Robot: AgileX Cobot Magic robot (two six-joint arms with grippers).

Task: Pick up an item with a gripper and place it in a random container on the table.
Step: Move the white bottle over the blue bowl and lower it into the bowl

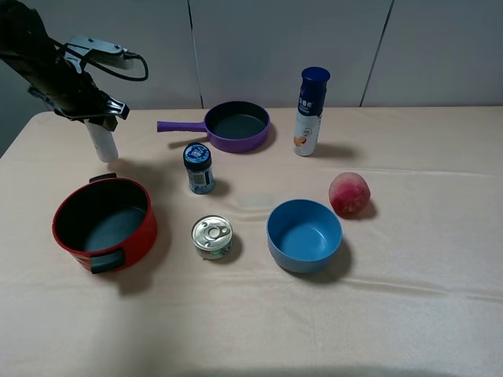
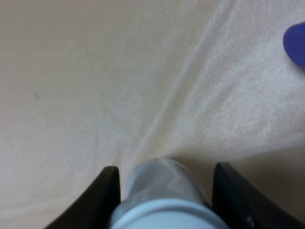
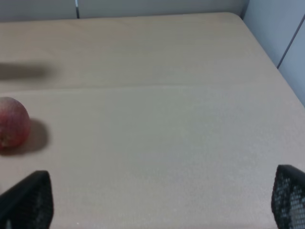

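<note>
The slim white bottle (image 1: pixel 103 144) hangs upright from my left gripper (image 1: pixel 97 119) at the far left of the table (image 1: pixel 409 314). Its cap is hidden inside the gripper. In the left wrist view the bottle (image 2: pixel 162 191) fills the gap between the dark fingers (image 2: pixel 102 200), with bare cloth beyond it. I cannot tell whether its base touches the cloth. The blue bowl (image 1: pixel 302 263) stands empty right of centre, far from the bottle. My right gripper (image 3: pixel 157 200) is open and empty over bare cloth; it is out of the exterior view.
A red pot (image 1: pixel 137 239) with black handles stands in front of the bottle. A purple frying pan (image 1: pixel 236 126), a tall white bottle with a blue cap (image 1: pixel 310 111), a small blue-lidded jar (image 1: pixel 199 167), a tin can (image 1: pixel 212 237) and a peach (image 1: pixel 350 194) stand around the bowl.
</note>
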